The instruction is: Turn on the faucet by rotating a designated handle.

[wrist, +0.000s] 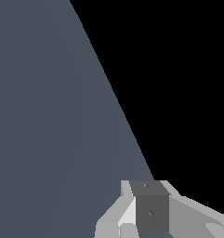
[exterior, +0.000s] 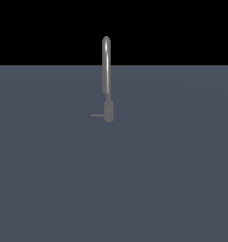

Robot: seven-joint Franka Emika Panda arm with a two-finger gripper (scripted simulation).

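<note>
Handle juts horizontally from faucet base toward exterior view's left, on the desk. My jaws see neither; bearing unknown, opening cannot be told, nothing visibly held.

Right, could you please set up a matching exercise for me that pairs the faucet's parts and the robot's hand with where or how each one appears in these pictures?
Things:
1. faucet spout
2. handle
3. faucet base
4. hand

Descriptions:
A. thin rod pointing sideways toward the exterior view's left
B. tall, narrow, arched and shiny
C. shows only in the wrist view, not in the exterior view
D. short, thicker cylinder resting on the grey surface

Pairs: 1-B, 2-A, 3-D, 4-C
</note>
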